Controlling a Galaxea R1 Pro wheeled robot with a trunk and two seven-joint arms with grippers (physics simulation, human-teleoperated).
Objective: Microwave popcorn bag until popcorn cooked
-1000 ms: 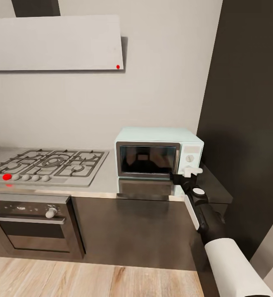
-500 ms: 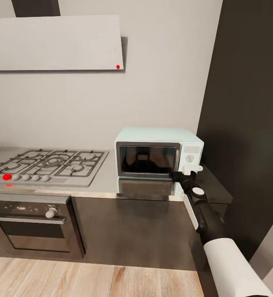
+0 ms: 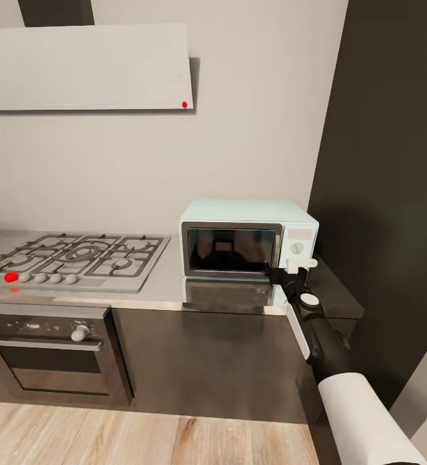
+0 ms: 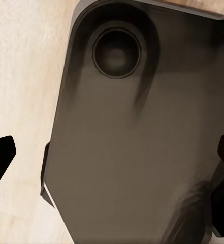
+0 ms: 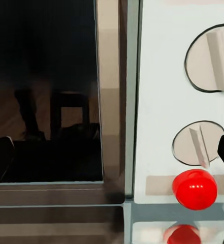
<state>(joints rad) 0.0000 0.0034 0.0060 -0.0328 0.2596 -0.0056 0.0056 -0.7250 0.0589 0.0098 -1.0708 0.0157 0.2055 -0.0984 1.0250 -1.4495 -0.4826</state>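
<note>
Kitchen wall with the pale mint microwave (image 3: pixel 248 238), door closed, standing on the steel tabletop (image 3: pixel 168 284) at its right end. The right gripper (image 3: pixel 289 270) sits at the microwave's lower right front corner, below the white knobs (image 3: pixel 296 248). A gas hob (image 3: pixel 77 257) lies to the left, above a built-in oven (image 3: pixel 45 352).

Head faces microwave (image 3: pixel 249 237); right wrist close-up.
</note>
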